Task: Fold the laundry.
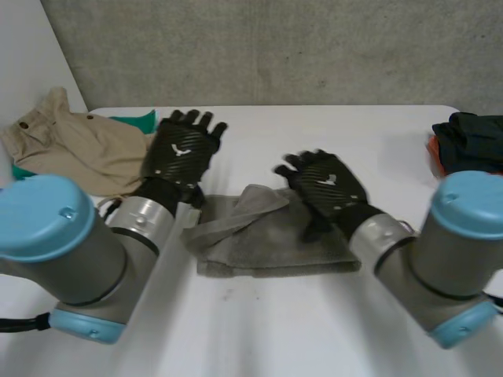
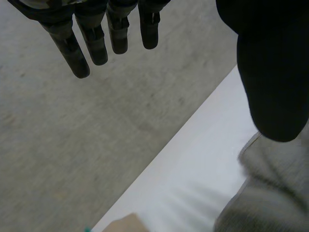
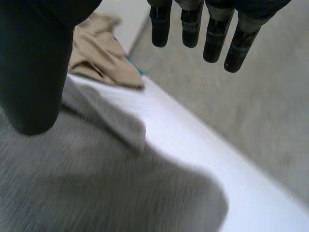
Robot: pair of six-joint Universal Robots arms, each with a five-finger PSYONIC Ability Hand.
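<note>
Item: grey towel (image 1: 271,239), lying mid-table between the two arms. It is rumpled, with one flap (image 1: 251,206) turned over its far left part.
Step in hand: judged to be between folds. The towel is partly doubled but not squared, and neither hand has hold of it.
Left hand (image 1: 182,153): raised above the table just beside the towel's far left corner. Its fingers (image 2: 91,46) are straight, the thumb stands apart, and it holds nothing.
Right hand (image 1: 326,184): hovers over the towel's far right part. Its fingers (image 3: 193,29) are straight, the thumb stands apart, and it holds nothing.
Next move calls for: each hand to come down on an edge or corner and pinch it, probably the loose flap first, so the cloth can be laid flat and the edges matched.
Table (image 1: 314,133): white, bare beyond the towel's far edge.
Other things, left: beige garment (image 1: 71,145) heaped at the far left corner over a teal cloth (image 1: 140,120). It is near the left hand and apart from the towel.
Other things, right: dark clothes (image 1: 471,141) piled at the right edge with something orange (image 1: 431,149) beneath, well apart from the towel.
In the way: nothing lies on the towel. The beige garment is the nearest thing, and a wide sweep of the left arm could brush it.
</note>
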